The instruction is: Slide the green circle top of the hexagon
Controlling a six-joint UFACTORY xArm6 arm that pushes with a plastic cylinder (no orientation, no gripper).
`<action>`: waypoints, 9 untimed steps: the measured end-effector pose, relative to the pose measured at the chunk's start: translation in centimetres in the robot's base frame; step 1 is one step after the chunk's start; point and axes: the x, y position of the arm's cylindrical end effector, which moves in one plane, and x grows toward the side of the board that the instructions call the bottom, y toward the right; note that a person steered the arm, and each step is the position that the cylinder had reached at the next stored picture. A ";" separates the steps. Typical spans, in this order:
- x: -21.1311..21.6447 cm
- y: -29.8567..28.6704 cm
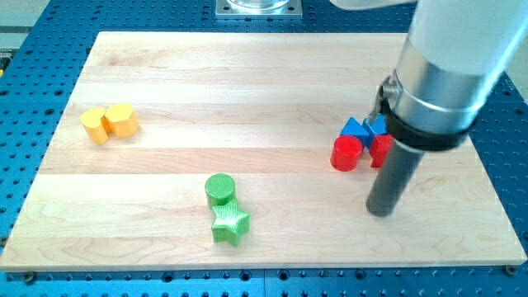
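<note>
The green circle (220, 189) lies at the view's lower middle, touching a green star (230, 223) just below it. The yellow hexagon (121, 120) sits at the view's left, touching another yellow block (96, 125) whose shape I cannot make out. My tip (380, 209) rests on the board at the view's right, far right of the green circle and just below the red and blue cluster.
A red cylinder (346, 153), a second red block (381, 149) partly hidden by the rod, and two blue blocks (355, 128) (377, 126) cluster at the right. The wooden board (247, 82) lies on a blue perforated table (25, 58).
</note>
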 end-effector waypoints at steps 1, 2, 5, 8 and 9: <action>4.3 -2.5; 4.7 -3.9; 4.6 -16.9; 0.3 -19.3; -3.0 -19.5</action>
